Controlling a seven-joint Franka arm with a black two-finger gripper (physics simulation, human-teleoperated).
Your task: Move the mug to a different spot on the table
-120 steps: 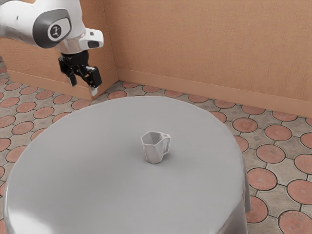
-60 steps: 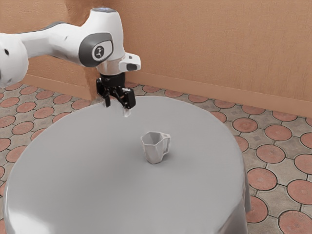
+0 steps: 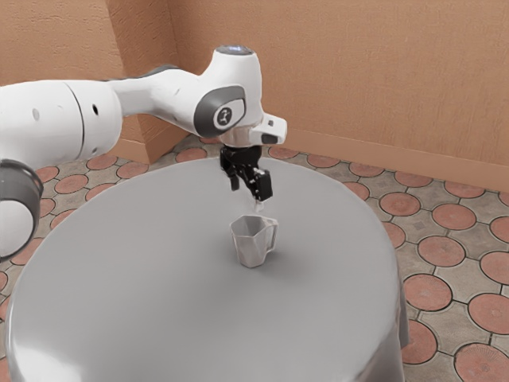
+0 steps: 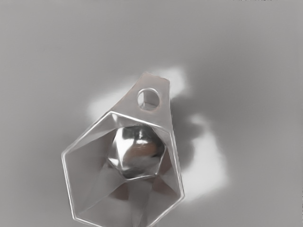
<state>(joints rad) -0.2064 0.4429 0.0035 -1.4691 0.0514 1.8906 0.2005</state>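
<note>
Just above the mug (image 3: 254, 241), the fingers (image 3: 262, 185) hang moderately spread, gripping nothing and clear of its rim.

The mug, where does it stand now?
The mug stands upright near the middle of the round table, just below the tool, its handle toward the exterior view's right.

The mug (image 3: 254, 241) is pale grey-white and glossy, with flat faceted walls that narrow from a wide angular rim to a smaller base. It stands upright on the grey desk (image 3: 119, 278), near the middle of the round top, its open mouth facing up. Its handle (image 3: 273, 232) sticks out toward the exterior view's right. From above, in the wrist view, the mug (image 4: 94, 184) shows a shiny inner bottom, and the handle (image 4: 152, 97) shows a round hole
</note>
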